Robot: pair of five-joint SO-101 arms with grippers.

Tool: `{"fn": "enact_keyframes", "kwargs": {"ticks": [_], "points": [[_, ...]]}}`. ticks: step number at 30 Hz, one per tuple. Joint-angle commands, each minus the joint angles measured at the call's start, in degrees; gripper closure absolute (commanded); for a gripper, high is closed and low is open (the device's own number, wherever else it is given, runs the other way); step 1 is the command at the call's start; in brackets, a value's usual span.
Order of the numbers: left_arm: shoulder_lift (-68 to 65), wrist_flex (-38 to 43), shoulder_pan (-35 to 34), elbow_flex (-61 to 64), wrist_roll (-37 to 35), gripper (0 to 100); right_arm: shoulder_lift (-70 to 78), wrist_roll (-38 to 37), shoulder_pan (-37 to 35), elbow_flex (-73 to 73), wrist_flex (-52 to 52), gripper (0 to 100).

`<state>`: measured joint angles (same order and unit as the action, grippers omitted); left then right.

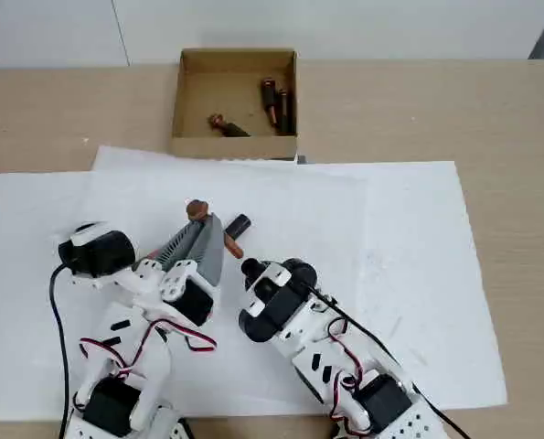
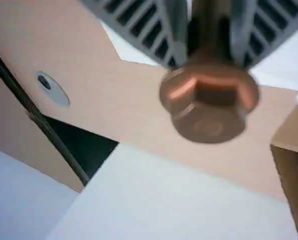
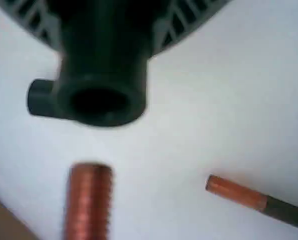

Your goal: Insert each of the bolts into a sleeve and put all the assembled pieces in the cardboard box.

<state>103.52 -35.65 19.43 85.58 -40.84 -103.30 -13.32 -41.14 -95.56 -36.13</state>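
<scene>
While the left gripper (image 1: 209, 224) is clenched across the shank of a copper hex-head bolt (image 2: 209, 100), leaving its threaded end free, the right gripper (image 3: 103, 20) clasps a black plastic sleeve (image 3: 101, 85) with its open bore turned toward that thread, seemingly so the two can be mated above the white paper sheet (image 1: 390, 274). Finished pieces (image 1: 276, 105) already lie in the brown cardboard box (image 1: 235, 146) beyond.

Open paper (image 1: 372, 229) in front of the cardboard box (image 1: 191, 144), box's left part free, assembled pieces (image 1: 276, 105) by its right wall, left arm (image 1: 176, 274) and right arm (image 1: 285, 306) crowded together farther in front.
</scene>
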Motion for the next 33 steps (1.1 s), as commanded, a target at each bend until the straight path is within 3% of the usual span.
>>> {"fn": "enact_keyframes", "kwargs": {"ticks": [1,22,27,33], "points": [[0.35,-0.18,0.44,-3.38,-0.26,99,-0.40,-0.53,-0.40,-0.88,-0.31,99.6],[0.35,-5.01,4.22,-2.59,-1.93,99,-0.40,-0.53,-0.31,-0.88,-0.22,99.6],[0.35,-5.89,9.67,-1.36,3.69,99,-0.40,-0.53,-0.31,-0.88,-0.31,99.6],[0.35,-7.47,10.20,-1.36,7.03,99,-0.40,-0.53,-0.31,-0.88,-0.31,99.6]]}}
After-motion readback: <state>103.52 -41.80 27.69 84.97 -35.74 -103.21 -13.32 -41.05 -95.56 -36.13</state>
